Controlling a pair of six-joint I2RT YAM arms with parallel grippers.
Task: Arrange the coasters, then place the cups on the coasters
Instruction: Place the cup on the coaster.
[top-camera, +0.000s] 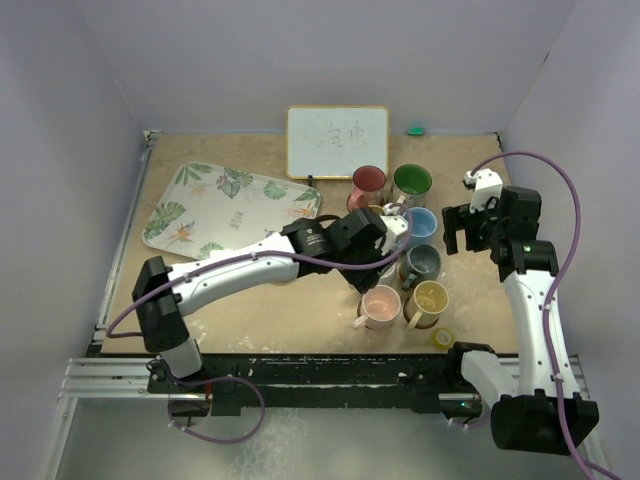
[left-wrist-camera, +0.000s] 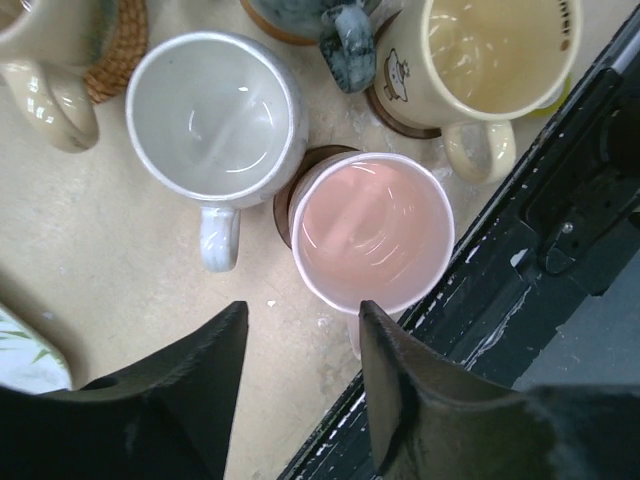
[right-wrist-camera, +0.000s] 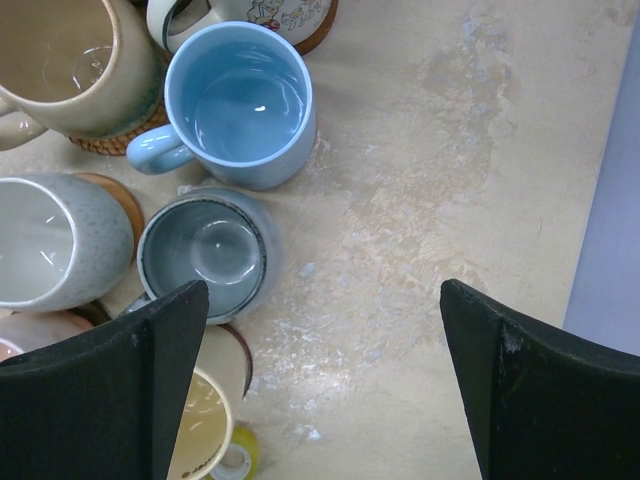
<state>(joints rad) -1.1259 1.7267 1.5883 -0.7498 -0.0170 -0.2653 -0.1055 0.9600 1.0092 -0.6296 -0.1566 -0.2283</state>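
Left gripper (left-wrist-camera: 302, 315) above pink cup (left-wrist-camera: 372, 232), coaster (left-wrist-camera: 287, 202) half-hidden

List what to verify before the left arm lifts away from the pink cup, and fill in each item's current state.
1. Left gripper open, nothing between its fingers: ok.
2. Left gripper clear of the pink cup: cannot tell. One fingertip overlaps the cup's rim in the left wrist view.
3. Pink cup seated on the dark brown coaster: ok. The coaster's edge shows beneath it.
4. Yellow cup on the brown coaster: ok.
5. Blue cup on a coaster: cannot tell. No coaster edge shows under it.
6. Right gripper open and empty, over bare table: ok.
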